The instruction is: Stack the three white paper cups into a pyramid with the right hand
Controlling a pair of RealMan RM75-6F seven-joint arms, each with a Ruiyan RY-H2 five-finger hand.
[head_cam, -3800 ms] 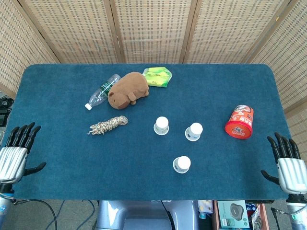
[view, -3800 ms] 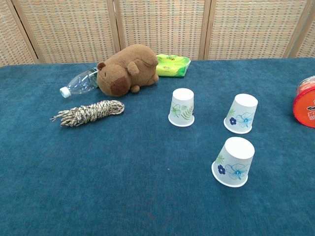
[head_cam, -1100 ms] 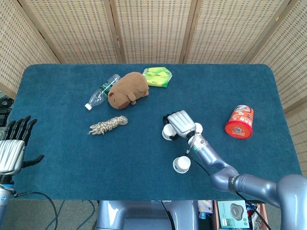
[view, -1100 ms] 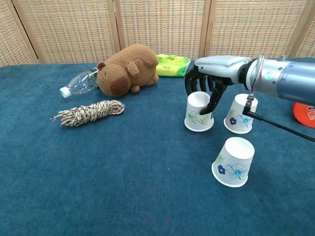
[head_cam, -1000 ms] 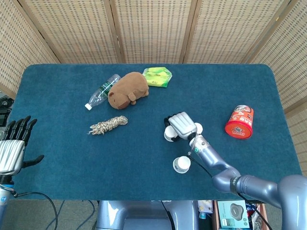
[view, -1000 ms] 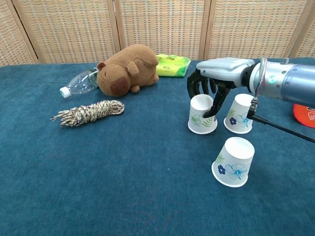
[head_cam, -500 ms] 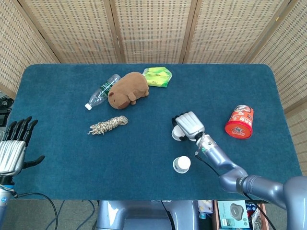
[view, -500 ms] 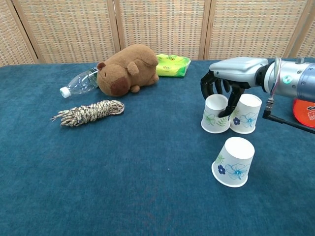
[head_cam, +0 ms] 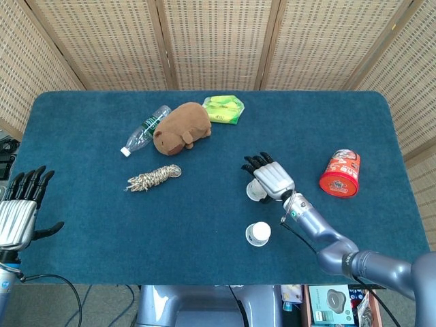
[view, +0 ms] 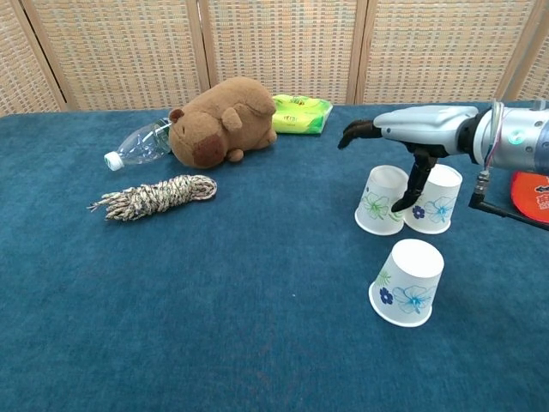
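Three white floral paper cups stand upside down on the blue table. Two of them, the left cup (view: 381,201) and the right cup (view: 433,200), sit side by side and touch. The third cup (view: 407,281) (head_cam: 257,234) stands alone, nearer the front. My right hand (view: 418,127) (head_cam: 270,177) hovers just above the pair with its fingers spread and holds nothing; its thumb hangs down between the two cups. In the head view it hides most of the pair. My left hand (head_cam: 20,212) stays open at the table's left edge.
A brown plush capybara (view: 221,120), a plastic bottle (view: 141,142) and a green packet (view: 300,113) lie at the back. A coil of rope (view: 154,196) lies to the left. A red can (head_cam: 340,173) lies to the right of the cups.
My right hand came in, slid the left cup rightward until it touched the second cup, then let go and spread its fingers above the pair. The front cup and left hand stayed put.
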